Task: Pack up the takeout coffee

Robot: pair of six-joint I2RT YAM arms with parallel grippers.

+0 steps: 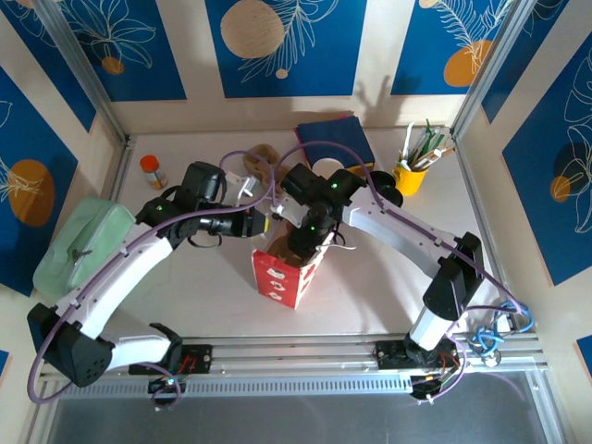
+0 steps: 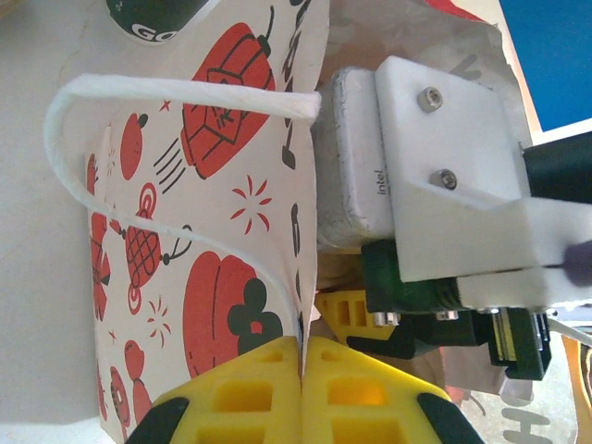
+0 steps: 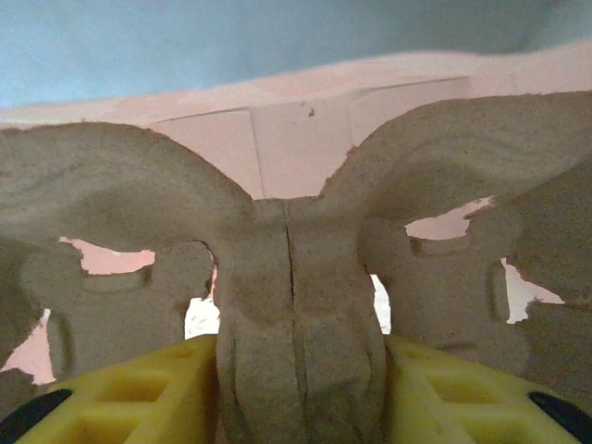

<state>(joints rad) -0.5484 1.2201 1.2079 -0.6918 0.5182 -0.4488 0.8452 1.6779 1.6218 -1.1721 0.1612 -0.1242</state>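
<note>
A red-and-white printed paper bag [image 1: 287, 273] stands open mid-table. My left gripper [image 1: 264, 225] is shut on the bag's top edge [image 2: 301, 314], the yellow fingers [image 2: 250, 388] pressed flat with the paper between them. Over the bag's mouth, my right gripper [image 1: 310, 242] is part open around the centre post of the brown moulded cup carrier [image 3: 296, 305], its pads [image 3: 166, 388] on either side. A white round rim [image 1: 324, 166], apparently the takeout coffee cup, shows behind the right arm. A dark green thing with white letters [image 2: 157, 18] sits at the top edge of the left wrist view.
A yellow cup of utensils [image 1: 412, 171] stands at the back right, a blue flat item [image 1: 335, 139] at the back middle. An orange-capped bottle [image 1: 153, 171] and a pale green pouch [image 1: 83, 245] lie on the left. The bag's white cord handle [image 2: 83, 176] loops outward.
</note>
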